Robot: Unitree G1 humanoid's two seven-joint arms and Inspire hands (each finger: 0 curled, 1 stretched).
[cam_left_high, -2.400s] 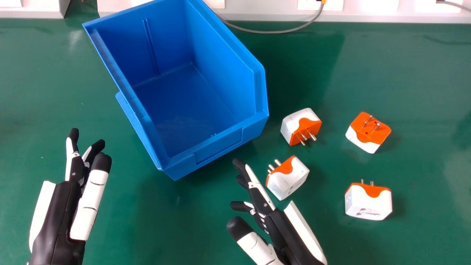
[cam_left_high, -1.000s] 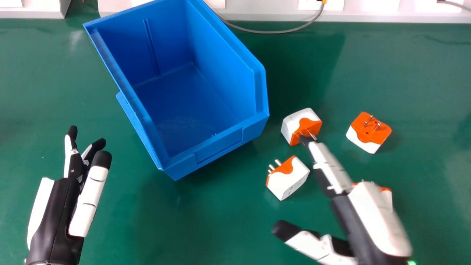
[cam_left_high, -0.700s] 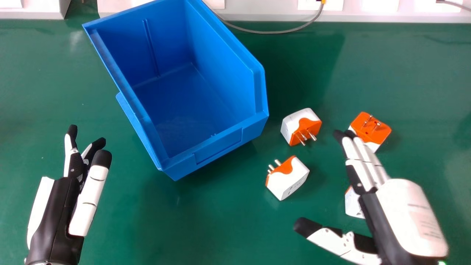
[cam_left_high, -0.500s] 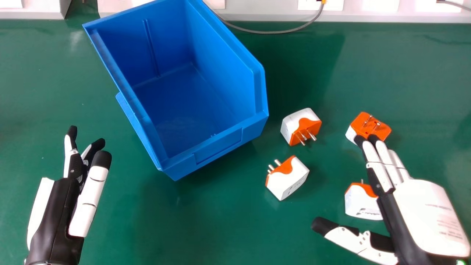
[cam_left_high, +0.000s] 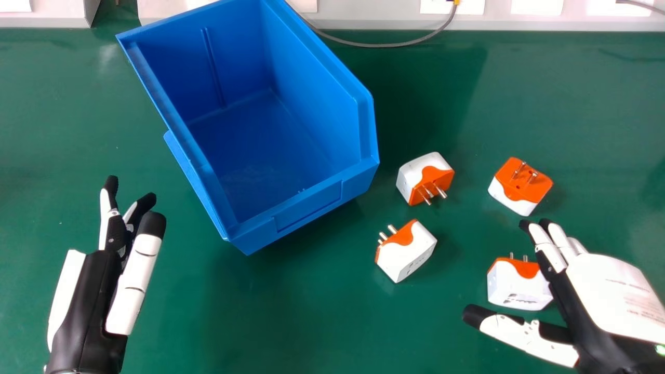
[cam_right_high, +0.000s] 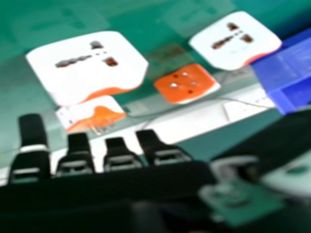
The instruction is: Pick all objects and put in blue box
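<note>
Moved across from the near-left adapter, the robot's right hand (cam_left_high: 608, 291) hangs by the near-right adapter (cam_left_high: 514, 291), fingers extended, grasping nothing. The near-left adapter (cam_left_high: 410, 254) and far-left adapter (cam_left_high: 415, 174) lie closer to the blue box (cam_left_high: 306, 208), all on the green table (cam_left_high: 291, 322). The left hand (cam_left_high: 88, 306), fingers loose, is at left.

from my head i look forward and down; from my right hand (cam_left_high: 608, 293), close across the table (cam_left_high: 270, 317). both views share four adapters (cam_left_high: 408, 254) and the blue box (cam_left_high: 311, 208).

Box (cam_left_high: 307, 209): smooth plas., semi-gloss. Adapters (cam_left_high: 409, 255): smooth plas. w/ metal pins (cam_left_high: 441, 192). Tabletop (cam_left_high: 270, 322): smooth, sl. glossy.
</note>
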